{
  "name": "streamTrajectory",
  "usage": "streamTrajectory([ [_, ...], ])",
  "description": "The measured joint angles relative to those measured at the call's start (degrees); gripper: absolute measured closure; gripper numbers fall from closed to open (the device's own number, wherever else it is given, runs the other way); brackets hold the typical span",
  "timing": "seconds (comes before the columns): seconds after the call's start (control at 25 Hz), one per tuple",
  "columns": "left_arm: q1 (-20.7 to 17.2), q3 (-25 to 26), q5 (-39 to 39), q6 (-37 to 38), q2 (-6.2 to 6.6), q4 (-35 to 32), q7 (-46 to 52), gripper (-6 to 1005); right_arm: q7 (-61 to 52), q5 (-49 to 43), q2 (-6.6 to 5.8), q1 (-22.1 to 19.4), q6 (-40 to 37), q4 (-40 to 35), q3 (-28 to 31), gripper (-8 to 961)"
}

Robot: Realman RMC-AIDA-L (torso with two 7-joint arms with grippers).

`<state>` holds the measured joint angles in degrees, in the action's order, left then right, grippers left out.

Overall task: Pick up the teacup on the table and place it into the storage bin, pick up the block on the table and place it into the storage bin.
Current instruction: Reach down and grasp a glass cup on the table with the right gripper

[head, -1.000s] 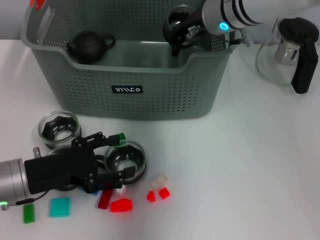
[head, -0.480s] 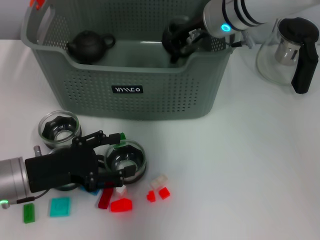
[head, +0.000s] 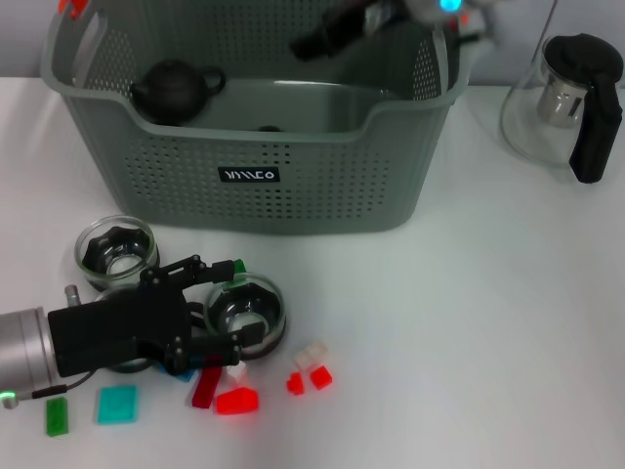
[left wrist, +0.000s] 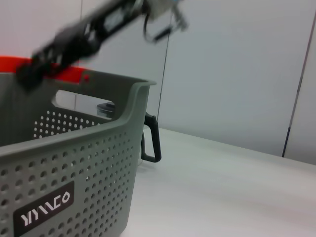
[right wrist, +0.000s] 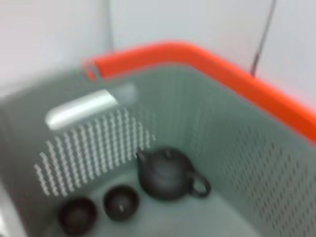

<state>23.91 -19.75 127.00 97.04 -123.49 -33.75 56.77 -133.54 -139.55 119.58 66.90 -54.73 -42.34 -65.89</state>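
The grey-green perforated storage bin (head: 249, 176) stands at the back of the white table; it also shows in the left wrist view (left wrist: 74, 163). Inside it, in the right wrist view, sit a black teapot (right wrist: 168, 173) and two dark teacups (right wrist: 121, 201). My right gripper (head: 327, 37) is a blur over the bin's inside. My left gripper (head: 232, 305) hovers above the table at the front left, open, its fingers over a glass teacup (head: 249, 311). Red blocks (head: 236, 401) lie just in front of it.
A second glass cup (head: 117, 249) stands left of the first. A teal block (head: 116, 404), a green block (head: 57, 416), a white block (head: 311, 354) and small red ones (head: 320, 376) lie at the front. A glass pitcher with black handle (head: 566, 98) stands at the back right.
My right gripper has risen out of the bin and moved left; the dark round thing seen at it earlier no longer shows there. The left arm has not moved.
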Motion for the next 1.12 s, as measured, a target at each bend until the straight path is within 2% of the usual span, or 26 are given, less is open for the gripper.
streamTrajectory([
  [0.04, 0.0, 0.0, 0.0, 0.0, 0.00, 0.0, 0.0, 113, -1.7, 0.2, 0.00, -2.5, -5.6, -8.9, 0.0, 489],
  [0.08, 0.0, 0.0, 0.0, 0.0, 0.00, 0.0, 0.0, 113, -1.7, 0.2, 0.00, -2.5, -5.6, -8.9, 0.0, 467],
  [0.16, 0.0, 0.0, 0.0, 0.0, 0.00, 0.0, 0.0, 113, -2.7, 1.2, 0.09, -5.5, -11.6, -17.9, 0.0, 424],
  [0.32, 0.1, 0.0, -0.5, 0.0, 0.00, 0.0, 0.0, 113, -2.9, 5.7, -0.30, -10.3, -23.0, -30.1, 0.1, 336],
  [0.44, 0.2, 0.0, -1.2, 0.0, 0.14, 0.0, 0.0, 113, -2.9, 8.9, -0.65, -13.5, -30.5, -35.3, 0.7, 337],
  [0.64, 0.2, 0.1, -1.3, 0.0, 0.28, -0.2, 0.0, 113, -2.7, 10.6, -0.89, -18.2, -41.1, -41.2, 2.4, 338],
  [0.92, 0.7, 0.1, -1.4, -1.0, 0.46, -0.2, 0.0, 114, -0.8, 10.0, -1.62, -19.9, -55.5, -42.6, 4.1, 340],
  [1.12, 0.2, 0.1, -0.9, -2.3, 0.72, -1.3, 0.3, 114, 4.3, 9.8, -0.57, -22.2, -57.1, -42.3, 3.5, 341],
])
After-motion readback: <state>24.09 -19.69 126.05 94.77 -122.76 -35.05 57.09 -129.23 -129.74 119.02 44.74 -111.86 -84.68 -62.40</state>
